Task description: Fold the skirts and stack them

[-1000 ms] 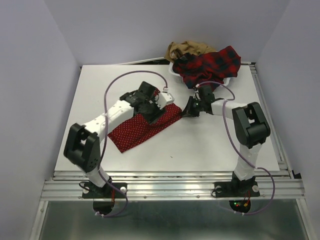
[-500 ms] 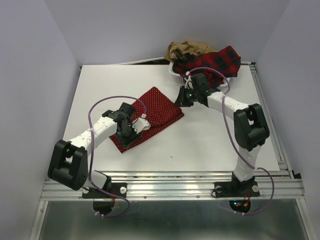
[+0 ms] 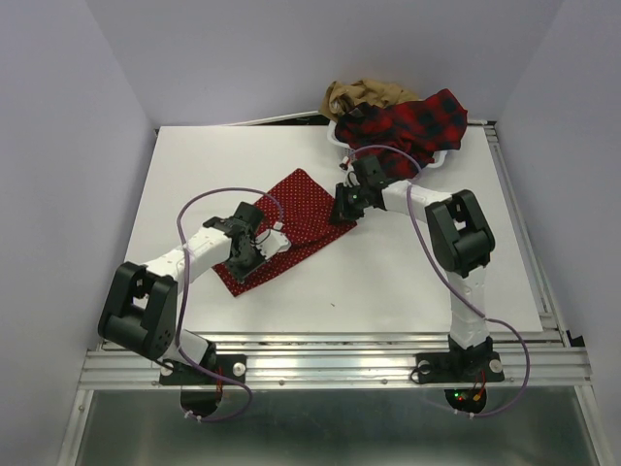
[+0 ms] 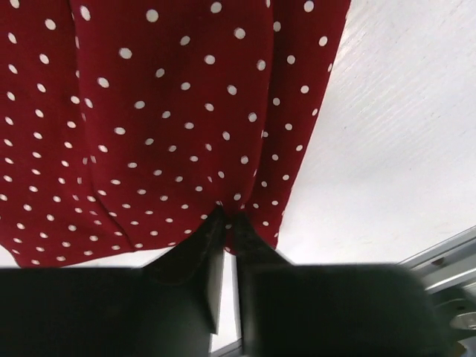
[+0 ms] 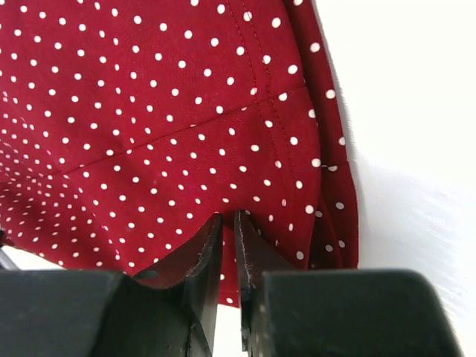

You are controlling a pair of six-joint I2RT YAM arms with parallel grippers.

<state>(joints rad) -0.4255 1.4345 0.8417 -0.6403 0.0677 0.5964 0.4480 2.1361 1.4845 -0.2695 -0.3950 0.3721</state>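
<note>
The left jaws clench an edge of the red, white-dotted cloth skirt [image 3: 301,204], spread on the white bench [image 3: 194,165] with the right jaws nearly shut on top of it; the left jaws' shallow pinch could slip on lifting, spoiling the fold.

The red skirt with tiny white dots [image 3: 301,209] is thin, matt woven cloth with stitched seams. The white table [image 3: 417,282] is matt and faintly grained, perhaps painted wood. At the table's far edge, the red-and-black plaid skirt [image 3: 412,121] looks a thicker, softer cloth, the tan-brown skirt [image 3: 364,94] plain and crumpled, the white mesh basket [image 3: 338,141] smooth plastic. Along the table's near edge, the ribbed silver rail [image 3: 340,361] is bare metal.
</note>
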